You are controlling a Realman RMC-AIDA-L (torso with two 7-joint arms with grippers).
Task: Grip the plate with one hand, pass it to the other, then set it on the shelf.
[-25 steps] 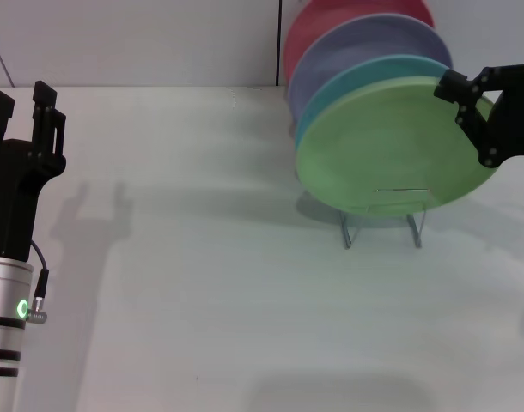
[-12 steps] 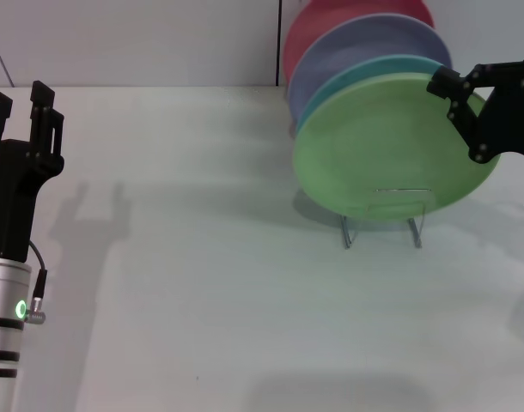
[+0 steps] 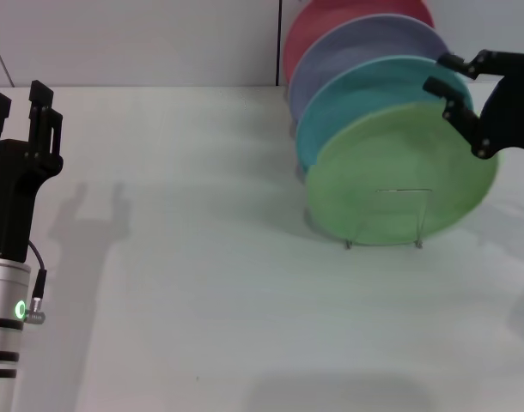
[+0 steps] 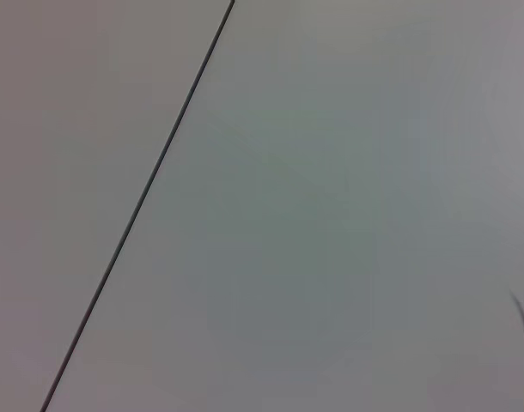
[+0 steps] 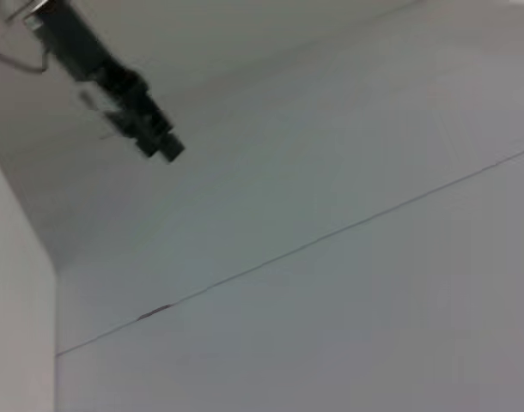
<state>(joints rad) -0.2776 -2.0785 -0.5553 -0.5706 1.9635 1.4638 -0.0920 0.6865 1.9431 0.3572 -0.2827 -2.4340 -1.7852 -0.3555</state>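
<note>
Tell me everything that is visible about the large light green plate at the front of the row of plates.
The large round light green plate is plain and matte, with a shallow rim. It stands on edge, tilted, as the front plate of the row, ahead of the turquoise-blue plate. Its lower edge sits in the thin silver wire rack, one wire loop crossing its face. The black right end effector is at its upper right rim with its fingers apart; whether they touch the plate is unclear.

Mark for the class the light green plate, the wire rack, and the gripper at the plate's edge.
light green plate [image 3: 391, 176], head view, middle of its face.
wire rack [image 3: 419, 225], head view, front upright loop.
right gripper [image 3: 448, 81], head view, between its fingertips at the plate's upper right rim.
</note>
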